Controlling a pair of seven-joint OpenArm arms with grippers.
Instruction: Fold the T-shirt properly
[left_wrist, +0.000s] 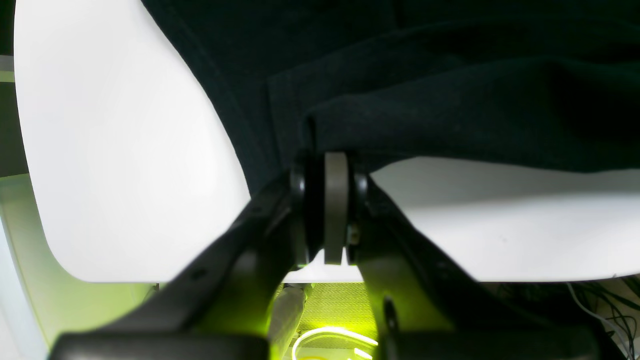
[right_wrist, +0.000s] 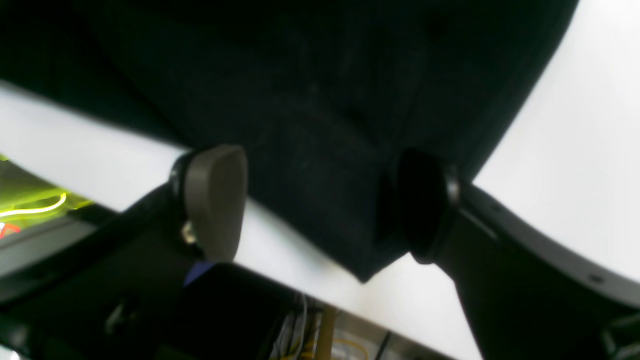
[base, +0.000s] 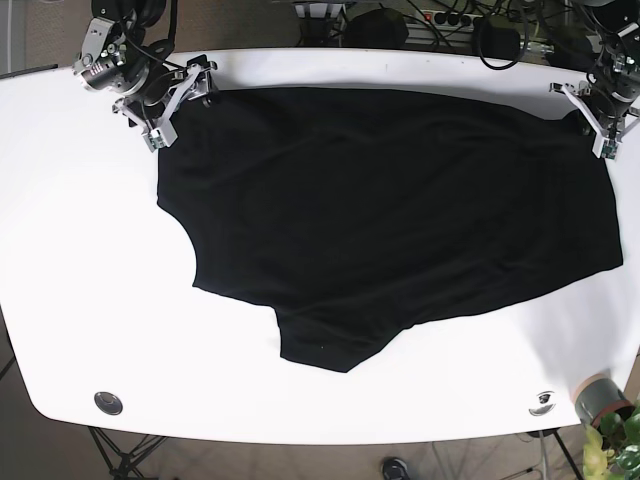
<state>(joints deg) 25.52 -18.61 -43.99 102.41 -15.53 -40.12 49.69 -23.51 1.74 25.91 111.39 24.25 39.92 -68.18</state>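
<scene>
A black T-shirt (base: 390, 220) lies spread out on the white table (base: 80, 260), with a rumpled lobe at its near edge. My right gripper (base: 185, 100) is at the shirt's far left corner. In the right wrist view this gripper (right_wrist: 320, 200) is open, and a corner of the T-shirt (right_wrist: 325, 150) hangs between its fingers (right_wrist: 215, 200). My left gripper (base: 590, 115) is at the far right corner. In the left wrist view it (left_wrist: 330, 165) is shut, pinching a fold of the T-shirt (left_wrist: 450, 110) at its tips.
Cables and power strips (base: 450, 20) run along the table's far edge. A small pot with a plant (base: 603, 405) stands at the near right corner. Two round fittings (base: 108, 402) sit in the tabletop near the front edge.
</scene>
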